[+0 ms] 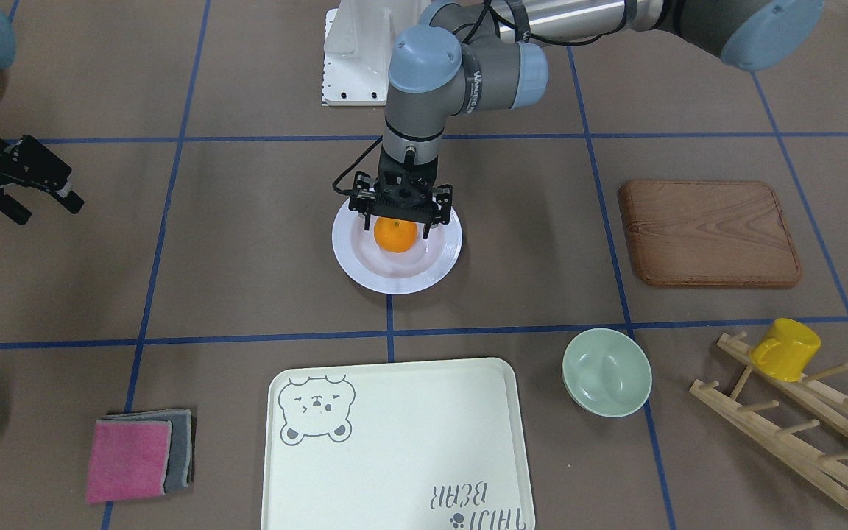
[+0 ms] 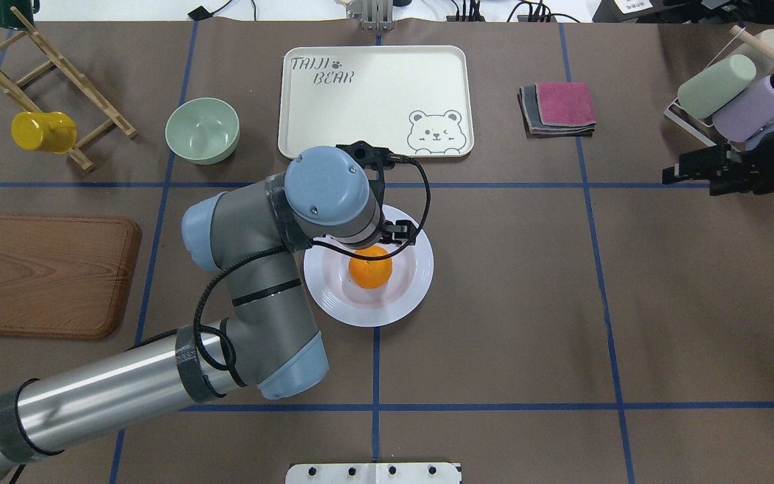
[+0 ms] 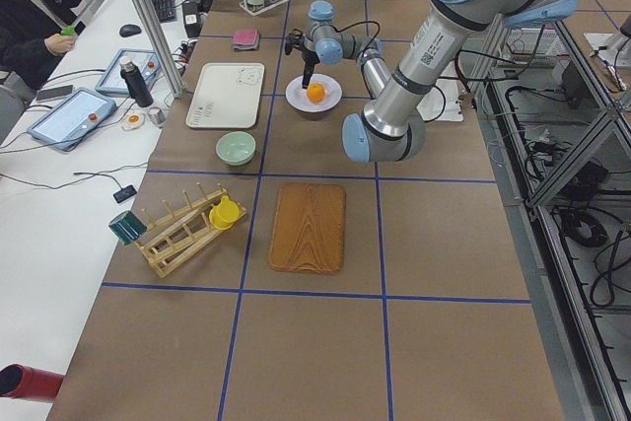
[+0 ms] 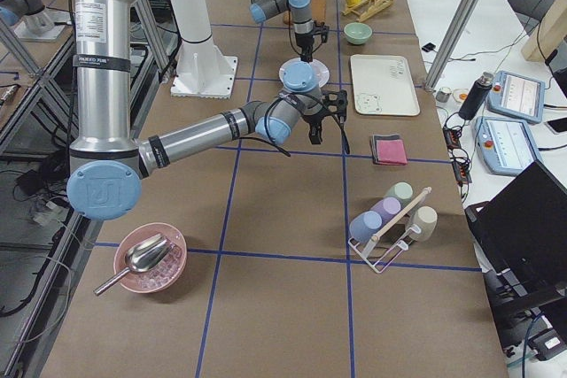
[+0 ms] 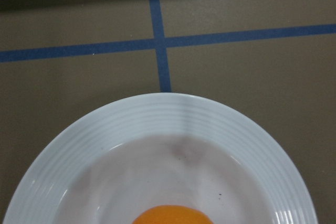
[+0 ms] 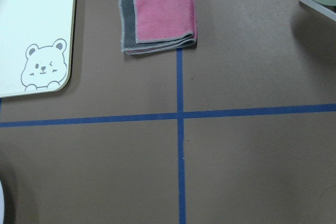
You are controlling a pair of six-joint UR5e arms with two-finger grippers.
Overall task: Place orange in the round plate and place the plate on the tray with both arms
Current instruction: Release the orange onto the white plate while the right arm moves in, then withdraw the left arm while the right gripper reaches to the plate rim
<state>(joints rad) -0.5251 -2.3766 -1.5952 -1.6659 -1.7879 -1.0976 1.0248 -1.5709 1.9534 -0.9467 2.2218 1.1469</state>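
The orange (image 1: 395, 237) is found nearest the robot, resting in the well of the plate (image 1: 394, 283), which stands on the table over a blue tape line. The left gripper (image 1: 397, 227) is held directly above the fruit. Its fingers are spread wider than the orange and are not pressed against it, so nothing is grasped. In the left wrist view only the far edge of the orange is shown, along with the ribbed rim, the taped table and the tray's edge.

Further out and well to the side, the right gripper (image 1: 50, 210) is held above bare table, its fingers parted and empty. Beyond the plate, across a tape line, the tray (image 1: 409, 442) is laid flat with nothing on it. It is flanked by a green bowl (image 1: 606, 372) on one side and folded cloths (image 1: 137, 456) on the other.

The first step is judged done, and the two-armed carry is not yet begun. For the next move, the left gripper is to be raised clear of the fruit and shifted to the rim. The right gripper is to be brought across to the opposite rim. A level lift is called for, so that the orange is not rolled out.
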